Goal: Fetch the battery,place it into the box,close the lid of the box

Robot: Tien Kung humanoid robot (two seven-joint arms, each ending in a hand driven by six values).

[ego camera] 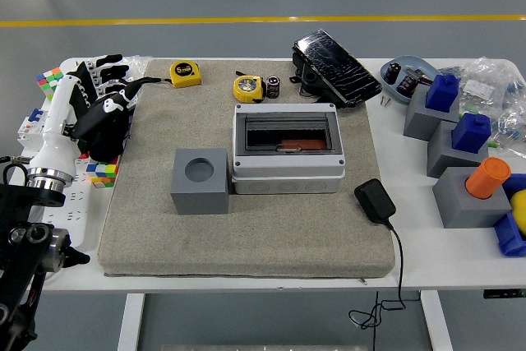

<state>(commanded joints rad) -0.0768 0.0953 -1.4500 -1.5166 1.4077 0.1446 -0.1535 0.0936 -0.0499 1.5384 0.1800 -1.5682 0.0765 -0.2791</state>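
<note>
A small black battery point(273, 86) stands at the far side of the grey mat point(246, 228), just right of a yellow tape measure point(248, 88). The grey box point(288, 152) sits mid-mat with its clear lid down over a dark inside. My left hand point(105, 103) hovers over the table's left edge beside the mat, fingers spread and relaxed, holding nothing, well left of the battery. The right arm is out of view.
A grey cube with a round hole point(200, 180) stands left of the box. A second yellow tape measure point(185, 73), a black device point(335, 66), a black adapter with cord point(375, 201), colour cubes point(103, 173) and blue-topped grey blocks point(457, 141) lie around.
</note>
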